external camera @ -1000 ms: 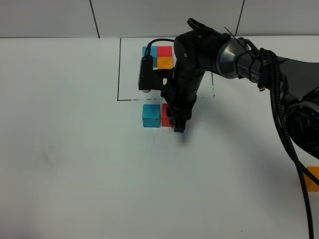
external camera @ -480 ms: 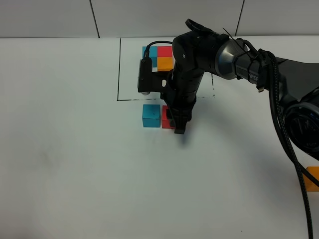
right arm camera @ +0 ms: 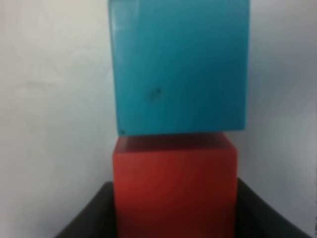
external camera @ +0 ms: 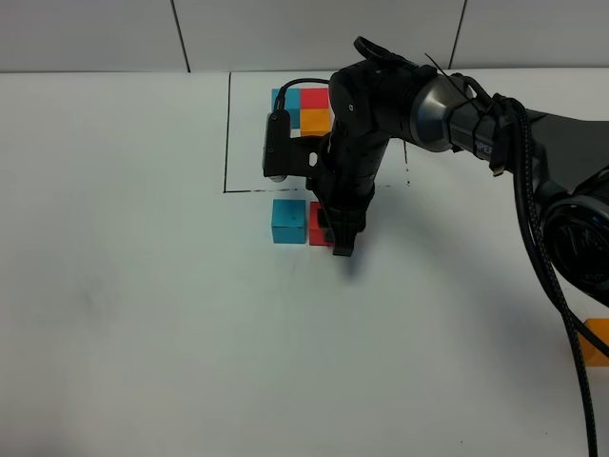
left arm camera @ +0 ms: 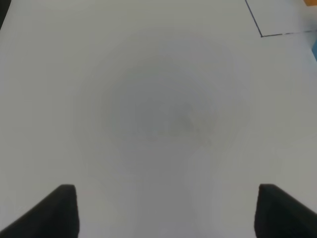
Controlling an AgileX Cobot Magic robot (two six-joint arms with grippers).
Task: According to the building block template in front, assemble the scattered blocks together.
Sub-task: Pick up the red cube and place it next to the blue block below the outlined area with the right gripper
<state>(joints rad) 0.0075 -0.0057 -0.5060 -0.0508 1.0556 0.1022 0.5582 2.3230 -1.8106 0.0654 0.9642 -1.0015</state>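
Red block (right arm camera: 173, 193), likely light, rigid and smooth, sits just beside the blue block (right arm camera: 181, 64) near the template (external camera: 306, 107), pinched across opposite faces by the right gripper (external camera: 340, 240); left gripper (left arm camera: 171, 210) spread empty.

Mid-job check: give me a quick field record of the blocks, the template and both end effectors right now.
template: blue, red and orange cubes in an L, inside the black rectangle
blue block: just outside the rectangle, beside the red block; contact unclear
red block: between the fingers of the right end effector
orange block: alone at the right edge of the table, partly cut off
right end effector: shut on red block
left end effector: open, holding nothing
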